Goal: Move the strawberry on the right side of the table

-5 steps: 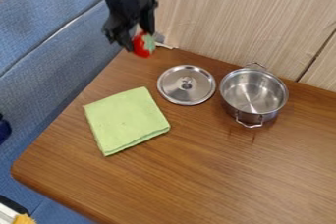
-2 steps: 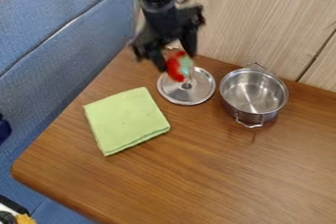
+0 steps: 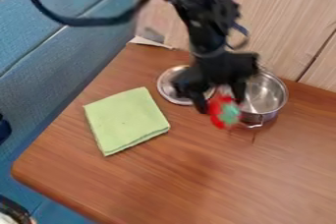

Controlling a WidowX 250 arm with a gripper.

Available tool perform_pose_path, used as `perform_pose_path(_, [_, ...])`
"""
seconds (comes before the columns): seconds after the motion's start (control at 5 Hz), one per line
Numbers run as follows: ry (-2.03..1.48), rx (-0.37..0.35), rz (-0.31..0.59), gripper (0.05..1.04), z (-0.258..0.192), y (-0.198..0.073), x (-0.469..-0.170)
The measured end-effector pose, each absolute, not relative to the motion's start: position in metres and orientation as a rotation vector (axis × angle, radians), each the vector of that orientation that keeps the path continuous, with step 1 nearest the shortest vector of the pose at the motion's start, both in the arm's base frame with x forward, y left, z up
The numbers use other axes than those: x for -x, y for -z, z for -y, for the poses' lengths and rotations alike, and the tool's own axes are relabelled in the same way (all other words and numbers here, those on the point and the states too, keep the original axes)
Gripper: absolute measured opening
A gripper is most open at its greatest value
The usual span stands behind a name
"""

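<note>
- Apparently in the carrying step: holding the strawberry (image 3: 222, 115) between the fingers (image 3: 199, 101), closed around its sides, with green leafy end to the camera's right.
- In view, found at the lower left of the pot (image 3: 267, 95), just beside its near handle (image 3: 255, 125), with the bench (image 3: 197, 179) beneath.
- Not yet set down or let go on the bench's right side.
- Next, likely calling for a move farther right and away from the pot, then a gentle lowering to the wood, and only then an opening of the fingers.
- Best to give the pot's handle some room, for fear of a knock or an early drop.
- Partly covered by the fingers and the black arm (image 3: 207, 31): far left part of the pot, right part of the lid (image 3: 171, 86).
- Cut off at the top edge, in the case of the upper arm.
- Blurred around the strawberry and fingers; hard to judge exact contact points, or height above the bench.
</note>
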State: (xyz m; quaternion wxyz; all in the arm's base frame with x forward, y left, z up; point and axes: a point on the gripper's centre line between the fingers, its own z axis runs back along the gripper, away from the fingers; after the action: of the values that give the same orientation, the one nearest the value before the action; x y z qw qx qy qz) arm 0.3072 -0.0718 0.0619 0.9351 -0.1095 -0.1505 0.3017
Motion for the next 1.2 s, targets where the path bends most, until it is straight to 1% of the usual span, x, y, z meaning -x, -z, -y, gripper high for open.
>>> perform_pose_path(0.2, [-0.518,0.196,0.311,0.703,0.091,-0.053,-0.299])
perform_pose_path(0.4, [-0.454,0.176,0.31,0.703,0.099,-0.035,-0.294])
perform_pose_path(0.6, [-0.425,0.155,0.279,0.703,0.101,-0.02,-0.292])
perform_pose_path(0.8, [-0.407,0.148,0.253,0.703,0.103,-0.01,-0.291])
perform_pose_path(1.0, [-0.38,0.142,0.253,0.748,0.105,-0.008,-0.297])
perform_pose_path(1.2, [-0.383,0.141,0.249,0.989,0.105,-0.008,-0.297])
